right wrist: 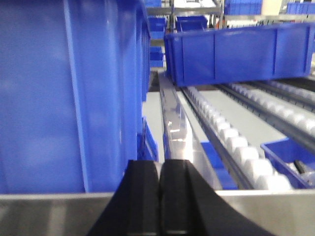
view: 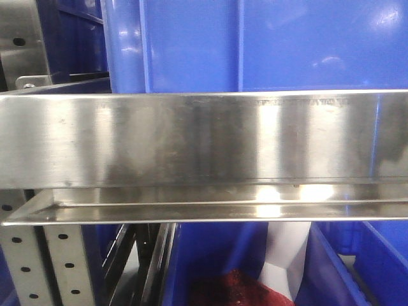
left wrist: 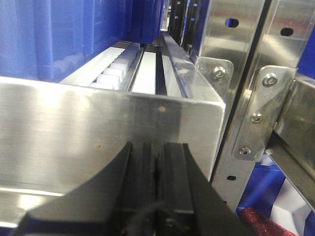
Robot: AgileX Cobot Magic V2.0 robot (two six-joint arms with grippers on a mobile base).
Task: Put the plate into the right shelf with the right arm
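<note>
No plate shows in any view. My left gripper (left wrist: pixel 156 145) is shut and empty, its black fingers pressed together close to a steel shelf rail (left wrist: pixel 98 132). My right gripper (right wrist: pixel 159 164) is shut and empty, just above the steel front rail (right wrist: pixel 266 209) of a roller shelf, beside a large blue bin (right wrist: pixel 74 93) on its left. Neither gripper shows in the front view, which is filled by a steel shelf rail (view: pixel 204 137).
A blue bin (view: pixel 255 44) sits on the shelf above the front rail. Below it are another blue bin (view: pixel 210 268) with a red object (view: pixel 233 290) and something white (view: pixel 287 255). White rollers (right wrist: pixel 236 142) run back to a far blue bin (right wrist: pixel 236 51). Perforated steel uprights (left wrist: pixel 246 98) stand right of the left gripper.
</note>
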